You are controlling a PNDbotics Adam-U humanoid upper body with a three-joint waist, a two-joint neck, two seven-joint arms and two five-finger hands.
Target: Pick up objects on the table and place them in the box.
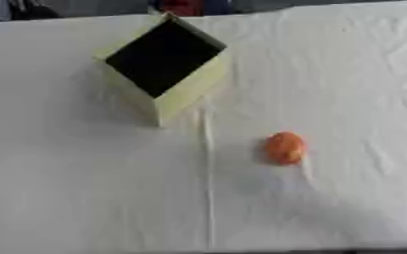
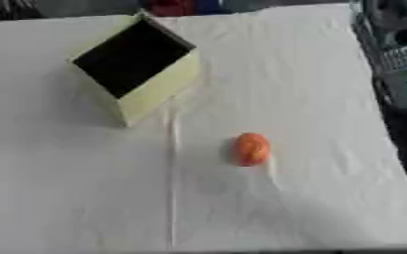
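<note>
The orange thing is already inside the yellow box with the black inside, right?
Not quite. The orange thing is not in the box; it lies on the white table cloth, apart from the box, nearer the robot and to its right. The left eye view shows this. The box is yellow with a dark inside.

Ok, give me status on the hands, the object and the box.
Neither hand in view. Orange object lies alone on the white table, untouched. Box open, apart from it, far left. Nothing between them.
</note>
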